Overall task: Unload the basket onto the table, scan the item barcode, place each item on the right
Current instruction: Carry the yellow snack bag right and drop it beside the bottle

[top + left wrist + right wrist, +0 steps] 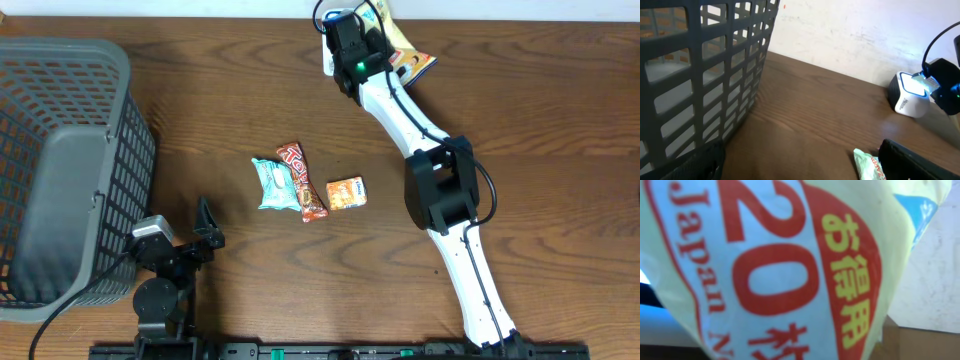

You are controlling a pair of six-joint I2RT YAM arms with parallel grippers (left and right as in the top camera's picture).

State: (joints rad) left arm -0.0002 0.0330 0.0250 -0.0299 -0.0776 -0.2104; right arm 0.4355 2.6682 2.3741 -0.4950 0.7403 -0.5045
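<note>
A dark wooden table (pixel 540 150) meets a white wall (pixel 850 30), a grey basket (pixel 60 150) at its left. At the far edge the right tool (pixel 352 45) clamps the yellow packet (pixel 410 58) just beside the white scanner (pixel 909 95); the left tool (pixel 208 228) gapes wide by the basket

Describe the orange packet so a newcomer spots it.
Start at the grey basket on the left and look right to the three snack packets in the middle of the table. The orange packet is the rightmost, beside the red-brown bar. It is small and squarish; the bar and teal packet are longer.
</note>
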